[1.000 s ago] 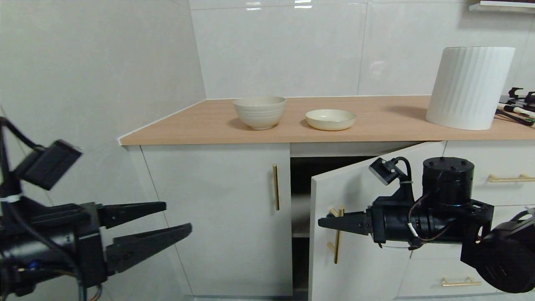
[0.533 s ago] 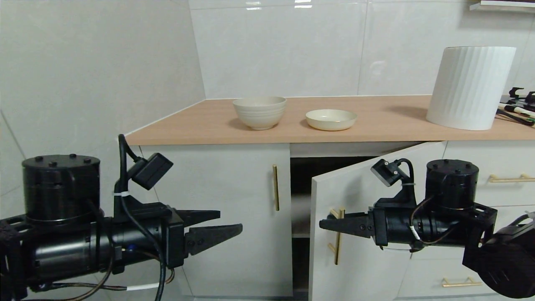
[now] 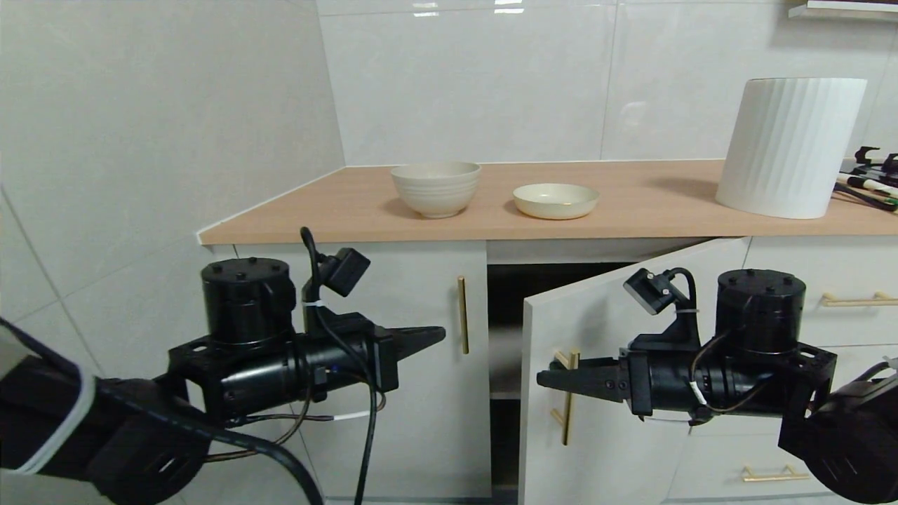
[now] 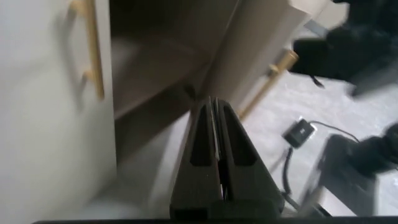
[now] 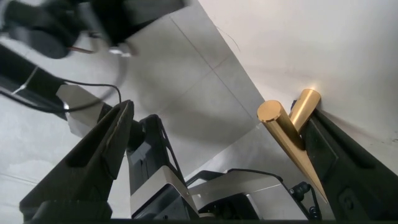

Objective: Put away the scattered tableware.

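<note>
While the left hand (image 3: 429, 335) hangs with fingers pressed together before the shut door (image 3: 365, 421), the right hand (image 3: 546, 379) is spread, with the brass handle (image 3: 567, 400) of the open door (image 3: 603, 449) between its fingers. Above, on the table (image 3: 330, 214), a bowl (image 3: 436, 188) and a dish (image 3: 555, 200) sit near each other, not touching.

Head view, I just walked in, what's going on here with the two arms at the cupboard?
The robot seems to be getting the cupboard open for the tableware. The right gripper is open at the handle of the right door, which stands ajar, with the handle between its jaws. The left gripper, shut and empty, hangs before the closed left door. The bowl and dish sit untouched on the counter.
</note>
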Robot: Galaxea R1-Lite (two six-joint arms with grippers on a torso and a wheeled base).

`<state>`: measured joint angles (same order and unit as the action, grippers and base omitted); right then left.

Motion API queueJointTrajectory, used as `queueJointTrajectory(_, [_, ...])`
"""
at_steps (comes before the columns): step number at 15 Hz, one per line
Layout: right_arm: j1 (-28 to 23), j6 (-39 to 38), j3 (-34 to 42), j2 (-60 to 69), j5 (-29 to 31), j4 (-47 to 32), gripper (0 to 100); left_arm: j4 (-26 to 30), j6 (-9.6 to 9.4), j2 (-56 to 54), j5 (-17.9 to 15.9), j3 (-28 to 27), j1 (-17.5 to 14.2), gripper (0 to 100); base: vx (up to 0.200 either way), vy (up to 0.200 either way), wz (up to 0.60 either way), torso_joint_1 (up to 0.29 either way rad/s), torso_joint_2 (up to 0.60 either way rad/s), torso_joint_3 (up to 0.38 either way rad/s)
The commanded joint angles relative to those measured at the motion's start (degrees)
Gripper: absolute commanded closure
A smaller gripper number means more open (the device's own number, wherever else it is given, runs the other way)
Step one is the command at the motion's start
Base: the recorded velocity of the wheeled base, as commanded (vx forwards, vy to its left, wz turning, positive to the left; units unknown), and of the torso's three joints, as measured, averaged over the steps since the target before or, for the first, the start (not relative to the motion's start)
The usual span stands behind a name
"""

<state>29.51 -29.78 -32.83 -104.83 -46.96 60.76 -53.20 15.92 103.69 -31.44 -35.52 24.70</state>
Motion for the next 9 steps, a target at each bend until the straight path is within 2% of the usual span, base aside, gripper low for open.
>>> queueJointTrajectory(1, [0.0, 0.0, 0.2, -0.1, 0.0, -0.2, 0, -4.2, 1.48, 9.9, 0.2, -3.7, 3.5, 100, 0.0, 0.0, 0.0, 0.0, 0.0, 0.0])
queueJointTrajectory(3, [0.0, 0.0, 0.2, 0.0, 0.0, -0.2, 0, -5.0, 2.18, 13.7, 1.1, -7.3, 5.8, 100, 0.0, 0.0, 0.0, 0.0, 0.0, 0.0])
queueJointTrajectory(4, [0.0, -0.1, 0.3, 0.1, 0.0, -0.2, 0, -6.5, 2.18, 16.3, 3.9, -8.7, 7.8, 100, 0.0, 0.0, 0.0, 0.0, 0.0, 0.0])
queueJointTrajectory(7, [0.0, 0.0, 0.6, 0.6, 0.0, -0.2, 0, -16.2, 2.18, 22.7, 9.4, -9.9, 10.9, 100, 0.0, 0.0, 0.0, 0.0, 0.0, 0.0])
queueJointTrajectory(9, [0.0, 0.1, 0.7, 0.9, 0.0, -0.2, 0, -19.5, 2.18, 25.9, 12.5, -11.9, 12.1, 100, 0.0, 0.0, 0.0, 0.0, 0.0, 0.0])
